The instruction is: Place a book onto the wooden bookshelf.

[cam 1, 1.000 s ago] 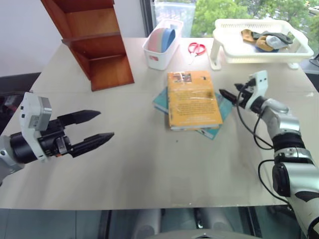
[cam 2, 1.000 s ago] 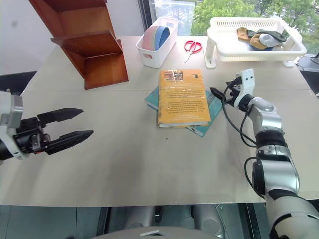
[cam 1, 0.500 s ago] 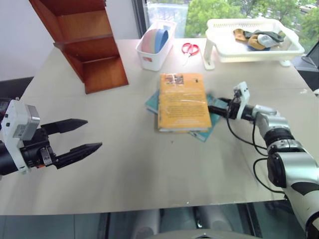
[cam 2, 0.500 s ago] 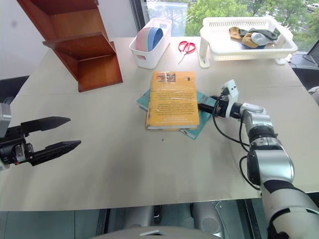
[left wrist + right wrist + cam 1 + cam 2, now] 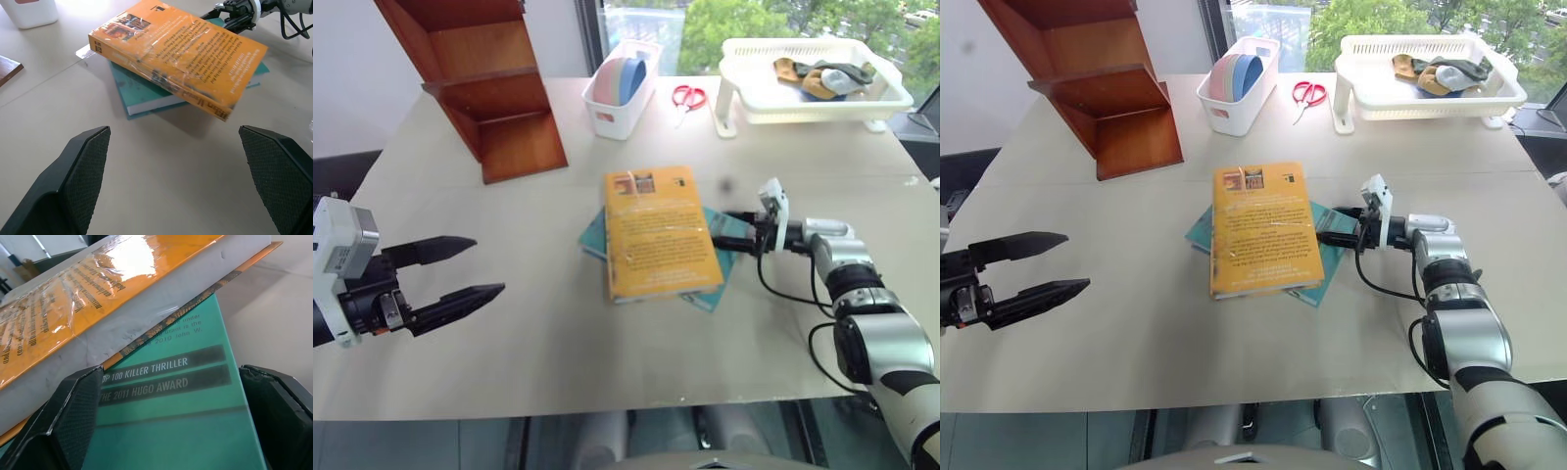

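The book point(image 5: 661, 235), orange-yellow with a glossy cover, lies flat in the middle of the table on top of a thinner teal book point(image 5: 707, 294). My right gripper point(image 5: 736, 227) points left at the books' right side. In the right wrist view it stands open point(image 5: 171, 377) low over the teal cover, with the orange book's white page edge point(image 5: 146, 323) just ahead. My left gripper point(image 5: 470, 269) hangs open over the table's left part, well clear of the books and holding nothing. The wooden bookshelf point(image 5: 489, 88) stands at the far left corner.
Behind the books stands a white bin point(image 5: 625, 88) holding pink and blue plates. Red scissors point(image 5: 699, 96) lie beside it. A white basket point(image 5: 813, 83) with cloths sits at the far right. The table's front edge point(image 5: 607, 406) runs near me.
My right gripper has swung round to point left and moved in over the teal book. Both books have slid left and nearer to the front edge. The left gripper has barely moved.
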Tool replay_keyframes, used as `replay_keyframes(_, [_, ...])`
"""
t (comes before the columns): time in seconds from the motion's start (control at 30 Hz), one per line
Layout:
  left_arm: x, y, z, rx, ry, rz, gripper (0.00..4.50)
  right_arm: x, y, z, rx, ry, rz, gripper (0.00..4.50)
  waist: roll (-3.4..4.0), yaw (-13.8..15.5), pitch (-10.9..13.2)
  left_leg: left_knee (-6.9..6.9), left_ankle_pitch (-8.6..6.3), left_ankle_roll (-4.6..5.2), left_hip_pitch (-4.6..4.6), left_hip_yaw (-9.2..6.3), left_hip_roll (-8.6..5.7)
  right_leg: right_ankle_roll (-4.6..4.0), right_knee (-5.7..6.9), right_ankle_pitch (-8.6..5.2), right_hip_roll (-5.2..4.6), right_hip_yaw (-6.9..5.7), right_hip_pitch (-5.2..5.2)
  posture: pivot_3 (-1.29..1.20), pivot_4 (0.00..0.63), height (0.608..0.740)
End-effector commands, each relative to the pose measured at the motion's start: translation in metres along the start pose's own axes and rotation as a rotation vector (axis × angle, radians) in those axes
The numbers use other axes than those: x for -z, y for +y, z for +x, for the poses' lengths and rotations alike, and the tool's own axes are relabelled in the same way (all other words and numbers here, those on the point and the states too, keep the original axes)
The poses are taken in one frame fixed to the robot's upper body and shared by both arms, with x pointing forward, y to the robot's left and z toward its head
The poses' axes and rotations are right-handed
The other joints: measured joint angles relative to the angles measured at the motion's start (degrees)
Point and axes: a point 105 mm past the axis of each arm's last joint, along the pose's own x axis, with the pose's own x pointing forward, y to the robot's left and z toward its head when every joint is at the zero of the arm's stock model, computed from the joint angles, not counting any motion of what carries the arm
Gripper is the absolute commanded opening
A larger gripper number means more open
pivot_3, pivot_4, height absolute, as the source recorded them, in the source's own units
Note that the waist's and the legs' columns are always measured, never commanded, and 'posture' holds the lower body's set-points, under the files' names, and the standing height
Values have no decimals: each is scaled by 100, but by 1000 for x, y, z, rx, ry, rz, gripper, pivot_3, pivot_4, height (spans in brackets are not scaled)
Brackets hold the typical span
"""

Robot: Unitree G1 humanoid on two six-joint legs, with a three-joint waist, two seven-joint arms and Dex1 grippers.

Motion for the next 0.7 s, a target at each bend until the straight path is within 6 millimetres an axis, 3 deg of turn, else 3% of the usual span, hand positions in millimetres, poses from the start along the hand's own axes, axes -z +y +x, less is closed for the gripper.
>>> replay_keyframes(0.03, [-7,-1,-5,-11,-14,29,4421,17,15,-9,-70,58,57,4500,0,18,0,0,0,0,-2,-3,0,0,-1,0,0,-2,0,0,150,740])
replay_keyframes(0.23, [-5,-1,-2,3,-20,17,4421,18,32,-24,-99,81,53,4500,1,34,0,0,0,0,-2,-4,0,0,-1,0,-2,-4,0,0,150,740])
replay_keyframes(0.53, [-2,0,1,40,2,11,4421,-17,10,-34,78,-2,-108,4500,2,24,3,1,0,0,-4,-1,-2,0,0,0,-1,-1,-3,0,150,740])
replay_keyframes(0.7, [1,1,0,47,13,8,4421,-22,7,-38,74,69,-230,4500,4,23,7,1,0,0,-10,-1,-2,0,-3,0,-1,-1,-8,0,150,740])
